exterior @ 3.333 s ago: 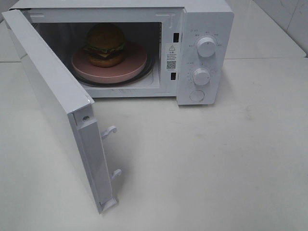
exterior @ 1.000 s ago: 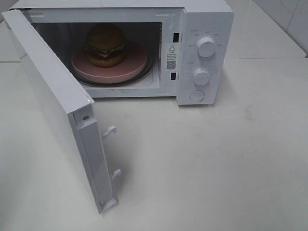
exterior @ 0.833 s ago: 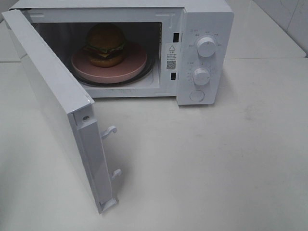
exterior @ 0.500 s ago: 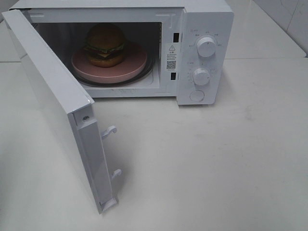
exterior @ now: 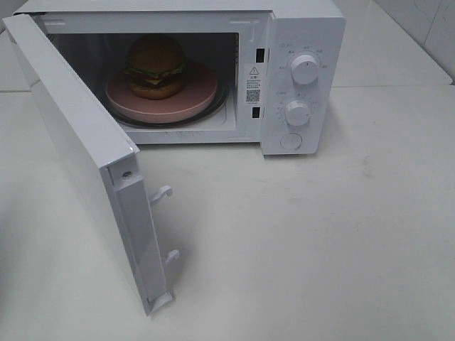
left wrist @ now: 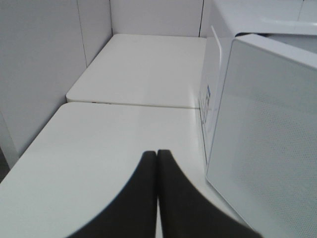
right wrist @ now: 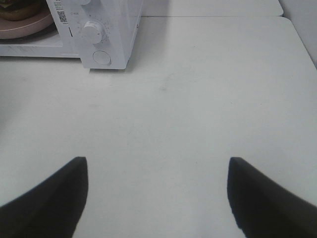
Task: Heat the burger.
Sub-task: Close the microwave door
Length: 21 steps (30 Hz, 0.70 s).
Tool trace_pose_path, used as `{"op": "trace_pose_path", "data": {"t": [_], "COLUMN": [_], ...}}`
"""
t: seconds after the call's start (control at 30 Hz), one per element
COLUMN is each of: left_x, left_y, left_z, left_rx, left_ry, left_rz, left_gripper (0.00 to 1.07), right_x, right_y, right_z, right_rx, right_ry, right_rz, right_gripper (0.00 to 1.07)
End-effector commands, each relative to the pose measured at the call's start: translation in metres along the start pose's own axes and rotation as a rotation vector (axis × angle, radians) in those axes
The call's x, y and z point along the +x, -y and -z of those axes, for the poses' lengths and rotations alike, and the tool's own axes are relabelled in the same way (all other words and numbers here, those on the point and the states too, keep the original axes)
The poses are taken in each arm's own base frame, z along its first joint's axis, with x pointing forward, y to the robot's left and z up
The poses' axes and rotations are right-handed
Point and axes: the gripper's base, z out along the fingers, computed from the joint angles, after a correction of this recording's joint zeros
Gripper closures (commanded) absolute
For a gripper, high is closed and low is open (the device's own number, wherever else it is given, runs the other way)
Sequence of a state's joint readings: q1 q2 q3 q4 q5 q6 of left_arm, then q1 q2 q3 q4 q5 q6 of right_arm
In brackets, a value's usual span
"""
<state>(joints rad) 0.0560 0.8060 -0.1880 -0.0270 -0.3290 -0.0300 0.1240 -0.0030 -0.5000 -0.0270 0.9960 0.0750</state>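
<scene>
Spotted the burger [exterior: 156, 65] inside the microwave [exterior: 306, 28], bun side up, parked on a round pink plate [exterior: 192, 99], a bit left of the plate's middle. Can make out the lettuce frill and dark patty under the bun.

Got the door [exterior: 71, 135] swung wide open, hinged on the left and reaching out toward the near-left corner of the table [exterior: 320, 234]. Two latch hooks poking out of its free edge.

Over on the right side of the microwave: upper knob [exterior: 306, 69], lower knob [exterior: 297, 112], round button [exterior: 291, 141] underneath. Backed up against the table's far edge, left of centre.

Left gripper [left wrist: 157, 161]: fingers pressed together, nothing between them, just beside the door's outer face. Right gripper [right wrist: 157, 163]: fingers spread wide apart, holding nothing, hanging over bare tabletop and facing the knob panel from well back.
</scene>
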Motion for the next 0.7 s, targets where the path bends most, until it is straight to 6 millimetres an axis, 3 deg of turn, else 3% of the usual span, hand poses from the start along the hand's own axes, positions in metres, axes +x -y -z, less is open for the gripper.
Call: {"op": "trace_pose_path", "data": {"t": [0.03, 0.57, 0.7], "left_x": [0.002, 0.018, 0.024], "left_y": [0.003, 0.025, 0.041], "left_z": [-0.009, -0.038, -0.045], "left_rx": [0.032, 0.263, 0.347], "left_ry": [0.010, -0.025, -0.058], "left_rz": [0.001, -0.050, -0.075], "left_gripper": [1.07, 1.07, 1.07], "right_x": [0.003, 0.003, 0.003], "right_y": [0.001, 0.001, 0.001], "right_z": [0.003, 0.003, 0.003], "right_rx": [0.013, 0.013, 0.013], "right_ry": [0.028, 0.028, 0.028], "right_rz": [0.002, 0.002, 0.002], "right_gripper": [0.31, 0.31, 0.31]}}
